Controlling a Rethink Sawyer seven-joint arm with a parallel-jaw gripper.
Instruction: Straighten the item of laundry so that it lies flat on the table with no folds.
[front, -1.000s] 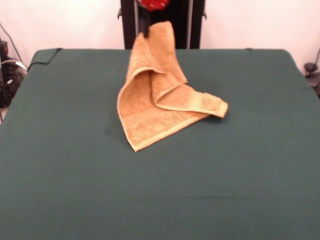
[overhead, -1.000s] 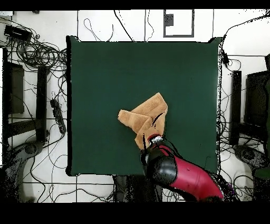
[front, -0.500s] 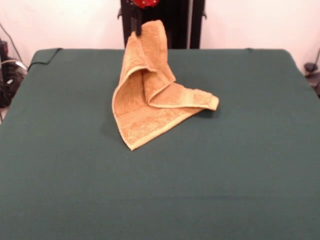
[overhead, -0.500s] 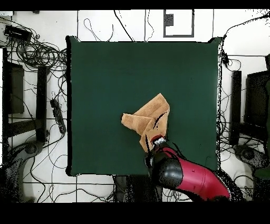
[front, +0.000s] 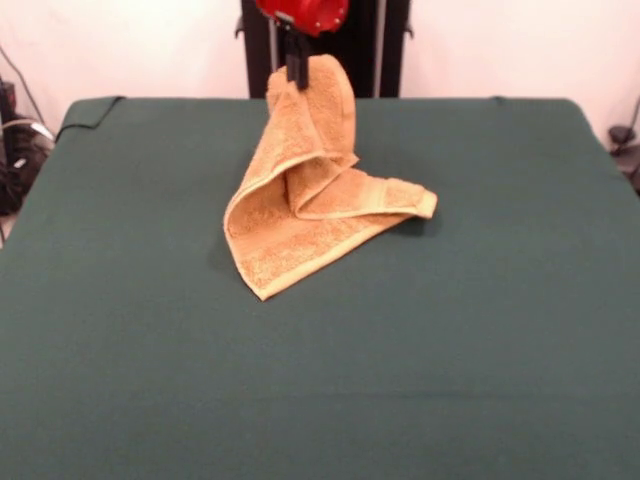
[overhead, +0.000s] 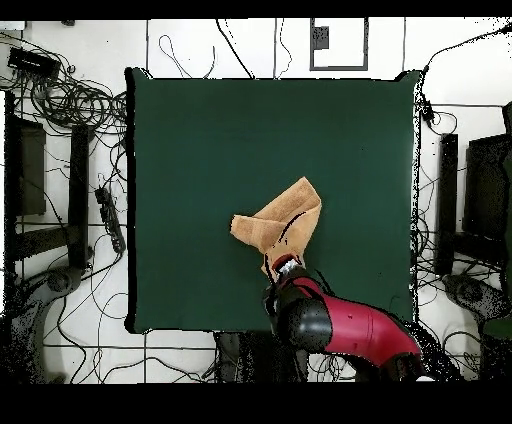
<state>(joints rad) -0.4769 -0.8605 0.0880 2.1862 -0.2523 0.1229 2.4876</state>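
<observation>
From the front I see my gripper (front: 297, 68) at top centre, pinching one corner of the towel (front: 310, 205), which hangs folded with its lower part on the table (front: 150, 330). Overhead, the towel (overhead: 283, 228) sits just right of centre, the gripper (overhead: 284, 265) at its lower tip.

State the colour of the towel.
Orange-tan, with a paler band along its edge; the towel shows best in the front view.

The towel (front: 300, 215) is orange-tan terry with a paler band along its near edge. The table (front: 320, 380) is plain dark green. The arm (overhead: 340, 325) is red and black.
</observation>
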